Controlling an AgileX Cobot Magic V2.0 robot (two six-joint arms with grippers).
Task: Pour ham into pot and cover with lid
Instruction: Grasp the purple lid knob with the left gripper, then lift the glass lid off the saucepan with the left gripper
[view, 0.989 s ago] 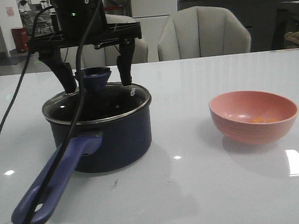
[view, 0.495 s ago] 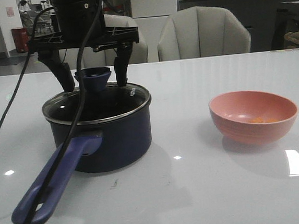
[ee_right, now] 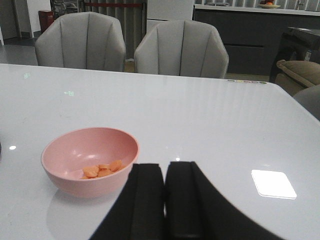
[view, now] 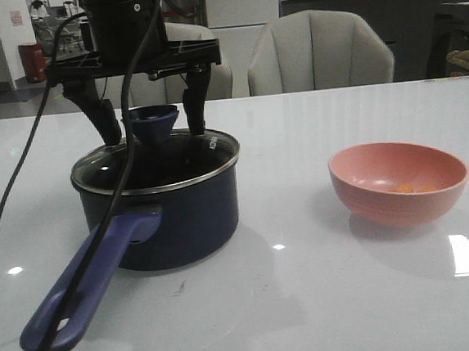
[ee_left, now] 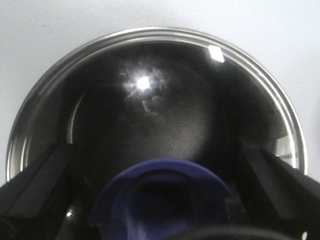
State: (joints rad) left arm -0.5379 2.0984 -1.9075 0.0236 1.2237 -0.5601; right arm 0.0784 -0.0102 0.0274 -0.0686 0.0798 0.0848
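Looking forward over the table [view: 311, 300], I see the pot [view: 168, 218] at left with the lid [view: 155, 162] seated on its rim and its long handle [view: 84, 291] running toward the near edge. My left gripper [view: 153, 121] hangs over it, jaws spread wide, one finger on each side of the knob [view: 151, 121] and neither touching it. The pink bowl [view: 398, 182] sits well apart at right, the ham [view: 412, 187] inside it; open white surface lies between bowl and pot.

Left wrist view: the lid's steel rim [ee_left: 150, 35] rings dark glass, the knob [ee_left: 162, 200] between the two fingers [ee_left: 35, 180].

Right wrist view: my right gripper [ee_right: 165, 200] has its jaws pressed together on nothing, near the bowl [ee_right: 90, 160]; the ham [ee_right: 102, 170] lies on the bowl's floor
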